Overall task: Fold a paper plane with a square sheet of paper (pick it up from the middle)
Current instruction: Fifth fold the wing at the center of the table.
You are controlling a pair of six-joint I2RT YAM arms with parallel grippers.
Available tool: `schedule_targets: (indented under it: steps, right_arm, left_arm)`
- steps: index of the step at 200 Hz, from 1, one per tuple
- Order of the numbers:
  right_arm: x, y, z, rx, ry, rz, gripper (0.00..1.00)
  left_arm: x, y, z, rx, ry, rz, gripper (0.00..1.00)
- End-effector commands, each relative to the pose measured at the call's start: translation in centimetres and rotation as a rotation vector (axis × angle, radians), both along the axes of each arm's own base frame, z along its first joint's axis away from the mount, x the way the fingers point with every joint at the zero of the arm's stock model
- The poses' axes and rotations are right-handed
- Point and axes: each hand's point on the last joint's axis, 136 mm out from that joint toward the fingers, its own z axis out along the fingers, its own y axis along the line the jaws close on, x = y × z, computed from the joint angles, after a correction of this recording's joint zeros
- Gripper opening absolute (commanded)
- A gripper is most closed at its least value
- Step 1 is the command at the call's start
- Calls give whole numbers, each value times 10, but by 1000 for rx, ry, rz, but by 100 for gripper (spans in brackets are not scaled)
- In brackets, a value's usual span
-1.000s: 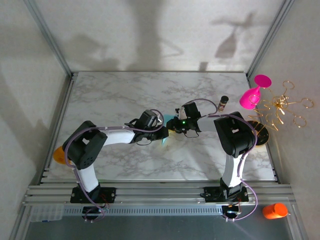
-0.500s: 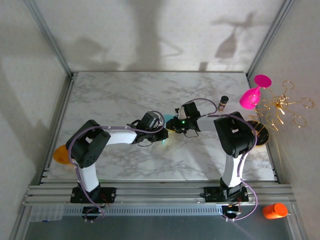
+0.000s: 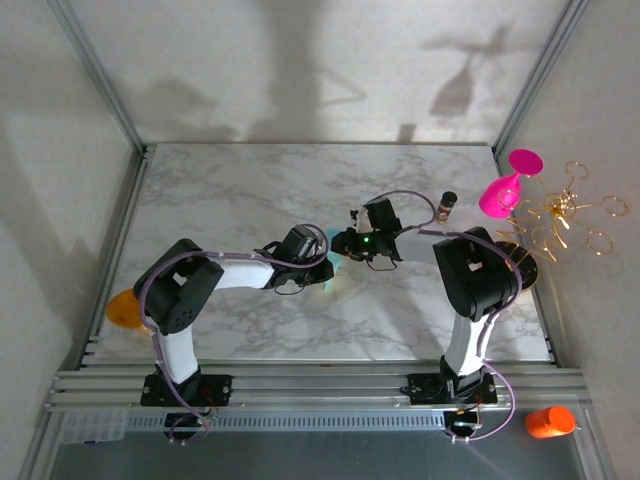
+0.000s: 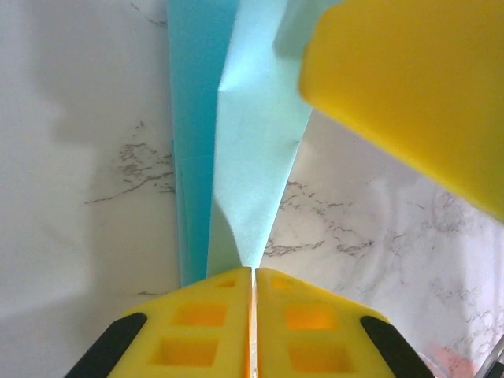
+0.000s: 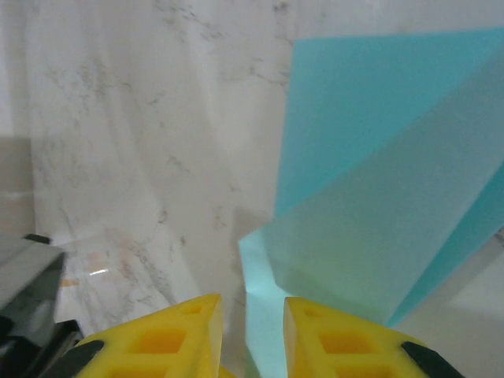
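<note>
The square sheet of paper (image 3: 334, 262) is a partly folded teal-blue piece at the middle of the marble table (image 3: 240, 190), between both grippers. In the left wrist view its folded layers (image 4: 252, 157) run up from my left gripper (image 4: 253, 272), whose yellow jaws are pressed together on the paper's near tip. My left gripper (image 3: 322, 264) comes in from the left. My right gripper (image 3: 341, 244) meets it from the right; one of its yellow fingers (image 4: 409, 94) hangs over the paper. In the right wrist view the right gripper (image 5: 252, 303) stands open, with a pale flap of paper (image 5: 378, 197) between its jaws.
A pink goblet (image 3: 505, 190), a gold wire ornament (image 3: 565, 215) and a small dark bottle (image 3: 448, 205) stand at the table's right edge. An orange object (image 3: 120, 310) lies at the left edge. An orange cup (image 3: 550, 421) sits beyond the front rail.
My left gripper has closed on the paper's tip and shifted slightly right. The right gripper's jaws have parted a little, and its wrist has moved slightly left and away.
</note>
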Motion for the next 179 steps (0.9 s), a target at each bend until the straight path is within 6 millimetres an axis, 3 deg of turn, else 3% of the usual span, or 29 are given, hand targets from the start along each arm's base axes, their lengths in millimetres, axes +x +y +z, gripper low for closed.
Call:
schedule_targets:
  steps: [1, 42, 179]
  right_arm:
    - [6, 2, 19, 1, -51, -11, 28]
    - [1, -1, 19, -13, -51, -12, 28]
    - [-25, 1, -14, -109, 55, -23, 12]
  left_arm:
    - [-1, 7, -13, 32, 13, 23, 10]
    - [0, 9, -11, 31, 10, 29, 9]
    - [-3, 17, -24, 79, 35, 46, 1]
